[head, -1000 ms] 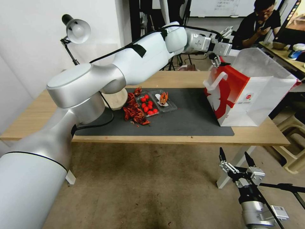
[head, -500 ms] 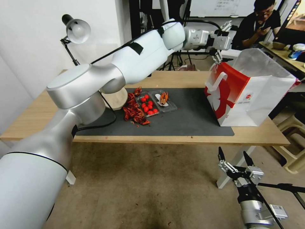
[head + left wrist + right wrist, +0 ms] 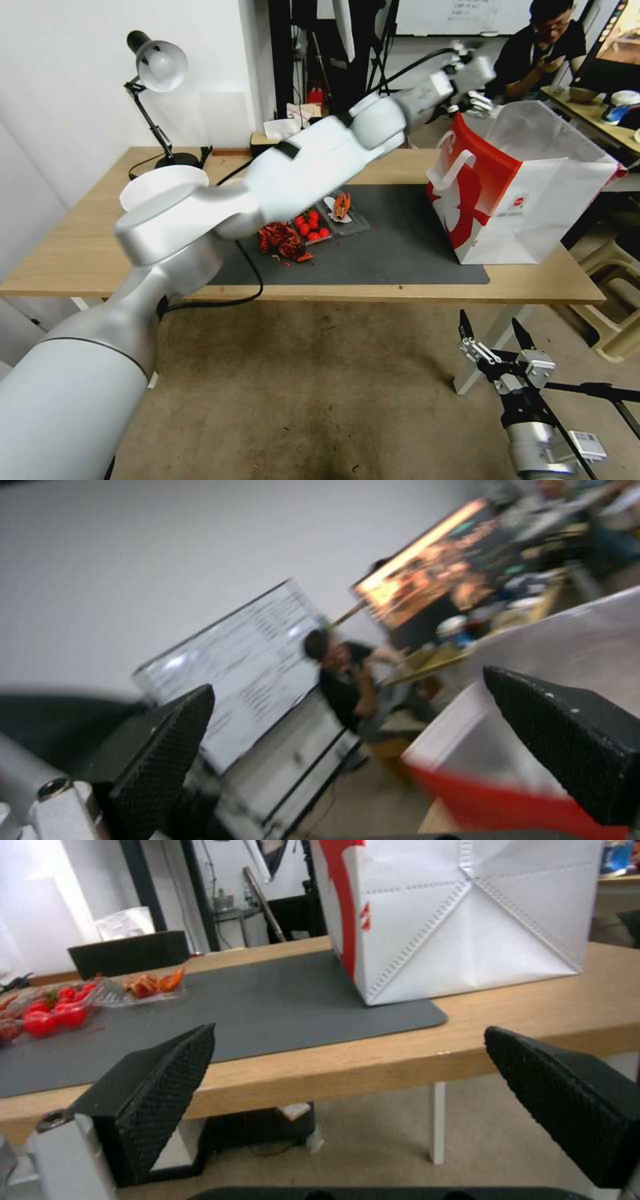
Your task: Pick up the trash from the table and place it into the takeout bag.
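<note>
The takeout bag (image 3: 527, 193), red and white, stands open at the right end of the dark mat (image 3: 400, 250) on the table (image 3: 80, 247). My left gripper (image 3: 475, 93) hangs open and empty above the bag's far rim. In the left wrist view the left gripper (image 3: 347, 685) looks out over the bag's (image 3: 567, 645) white wall. Trash lies mid-mat: red shells (image 3: 280, 241), a clear tray of tomatoes (image 3: 311, 227) and a clear tray with a crayfish piece (image 3: 343, 208). My right gripper (image 3: 490, 323) is open and low, in front of the table's edge; in its own wrist view the right gripper (image 3: 348, 1032) faces the bag (image 3: 467, 915).
A desk lamp (image 3: 157, 67) stands at the table's back left corner, and a black cable (image 3: 247, 267) hangs from my left arm over the left part of the mat. A beige stool (image 3: 617, 293) sits right of the table. The mat between the trays and the bag is bare.
My left arm has swung upward and straightened, lifting its gripper higher and slightly right above the bag's rim. The right arm has stayed where it was.
</note>
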You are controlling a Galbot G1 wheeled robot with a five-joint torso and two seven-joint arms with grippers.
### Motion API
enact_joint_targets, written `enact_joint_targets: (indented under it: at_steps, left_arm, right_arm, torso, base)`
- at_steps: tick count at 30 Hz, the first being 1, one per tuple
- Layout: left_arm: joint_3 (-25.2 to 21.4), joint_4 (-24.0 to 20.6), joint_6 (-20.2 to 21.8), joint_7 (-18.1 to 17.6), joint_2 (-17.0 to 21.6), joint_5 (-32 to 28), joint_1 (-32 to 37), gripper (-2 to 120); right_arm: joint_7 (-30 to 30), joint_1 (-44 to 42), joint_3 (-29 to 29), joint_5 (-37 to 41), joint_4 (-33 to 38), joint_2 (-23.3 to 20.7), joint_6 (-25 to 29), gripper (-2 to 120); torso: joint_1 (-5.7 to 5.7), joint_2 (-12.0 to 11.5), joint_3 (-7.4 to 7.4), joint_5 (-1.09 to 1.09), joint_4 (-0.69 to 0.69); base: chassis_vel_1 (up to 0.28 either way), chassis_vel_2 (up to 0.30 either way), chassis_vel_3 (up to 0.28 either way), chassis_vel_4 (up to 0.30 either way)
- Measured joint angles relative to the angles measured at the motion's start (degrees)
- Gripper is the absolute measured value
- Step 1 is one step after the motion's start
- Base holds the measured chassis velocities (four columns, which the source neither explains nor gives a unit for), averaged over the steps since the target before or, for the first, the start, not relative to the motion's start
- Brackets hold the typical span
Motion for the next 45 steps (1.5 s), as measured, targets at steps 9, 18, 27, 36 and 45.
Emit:
enact_joint_targets:
  at_steps: [9,18,27,36,45]
  left_arm:
    - [-4.83,-14.61,9.77,-19.99,8.09,-8.99,10.45,100]
    - [-8.43,-21.56,11.33,-27.86,11.51,-6.56,17.39,100]
    - [-13.26,-29.99,10.99,-29.42,17.08,-4.30,27.31,100]
    - [-25.19,-37.56,7.77,-26.89,23.28,-0.30,43.86,100]
    - [-37.74,-45.96,4.99,-23.59,27.55,5.19,62.83,100]
  right_arm:
    - [0.05,0.11,-0.10,-0.41,0.02,-0.32,-0.44,100]
    - [0.11,-0.08,-0.12,-0.80,0.34,-0.13,-0.54,100]
    - [0.22,0.00,-0.44,-1.35,0.40,-0.04,-0.61,100]
    - [0.28,0.01,-0.88,-2.21,0.89,0.31,-0.89,100]
    - [0.36,0.20,-1.58,-2.67,0.99,0.10,-1.17,100]
  torso:
    - [0.00,0.00,0.00,-0.02,-0.02]
    - [0.00,0.01,-0.01,0.00,-0.03]
    - [0.00,0.01,-0.01,-0.01,-0.03]
    - [-0.01,0.01,-0.01,0.00,-0.01]
    - [-0.01,0.01,-0.01,0.03,-0.02]
  base:
    - [0.000,0.000,0.000,0.000]
    - [0.000,0.000,0.000,0.000]
    - [0.000,0.000,0.000,0.000]
    - [0.000,0.000,0.000,0.000]
    - [0.000,0.000,0.000,0.000]
